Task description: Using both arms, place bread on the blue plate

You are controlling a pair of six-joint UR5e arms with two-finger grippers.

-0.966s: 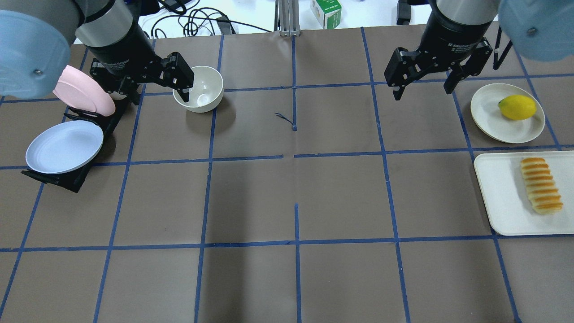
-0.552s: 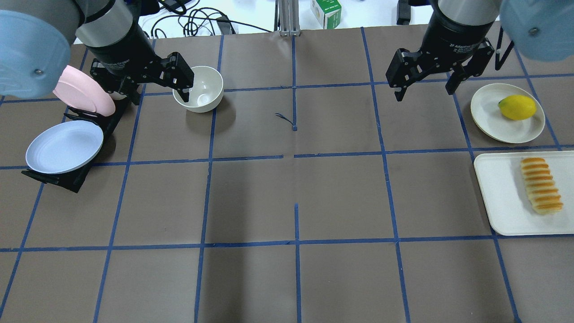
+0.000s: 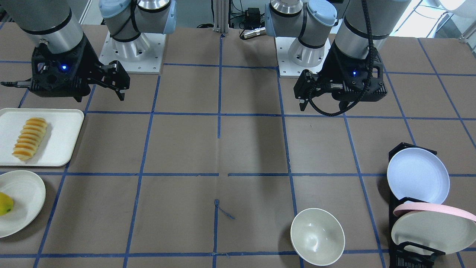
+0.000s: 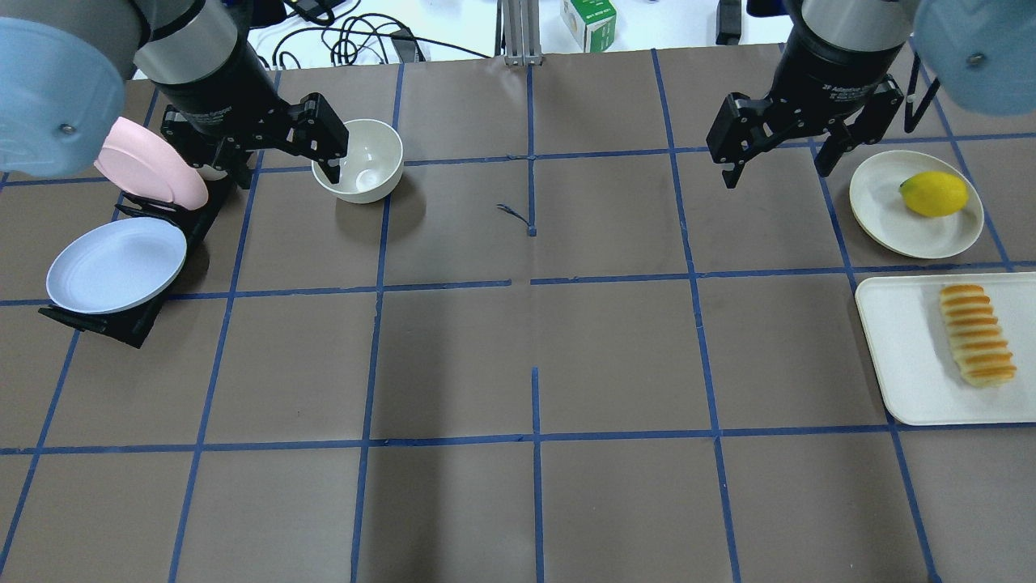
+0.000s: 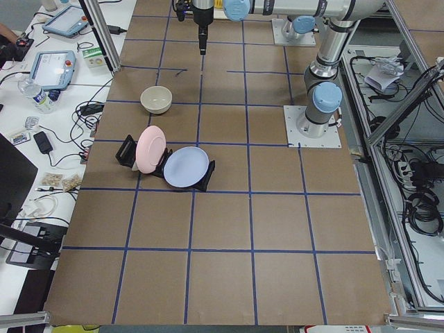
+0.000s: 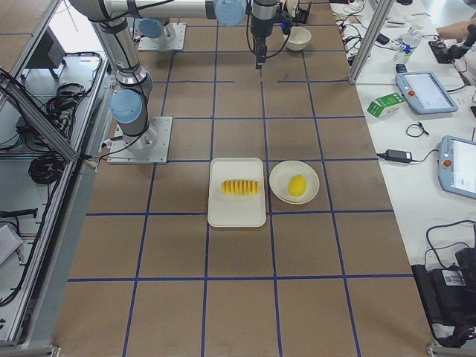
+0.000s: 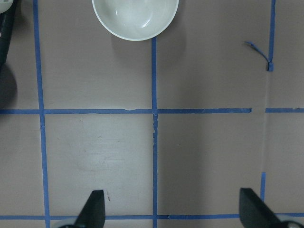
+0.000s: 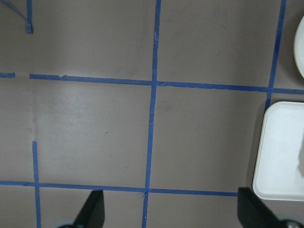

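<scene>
The bread [image 4: 978, 334] lies on a white tray [image 4: 902, 364] at the table's right edge; it also shows in the front view [image 3: 29, 138] and the right side view [image 6: 240, 187]. The blue plate [image 4: 116, 265] leans in a black rack [image 4: 121, 324] at the far left, seen too in the front view [image 3: 418, 175]. My left gripper [image 4: 285, 172] is open and empty, above the table between the rack and a white bowl [image 4: 358, 160]. My right gripper [image 4: 779, 174] is open and empty, up-left of the tray.
A pink plate [image 4: 150, 172] stands behind the blue one in the rack. A cream plate [image 4: 882, 219] with a lemon [image 4: 933, 193] sits beyond the tray. The tray's corner [image 8: 280, 152] shows in the right wrist view, the bowl [image 7: 135, 16] in the left wrist view.
My right gripper has shifted a little to the right, toward the cream plate. The left arm, the bread and the plates have not moved.
</scene>
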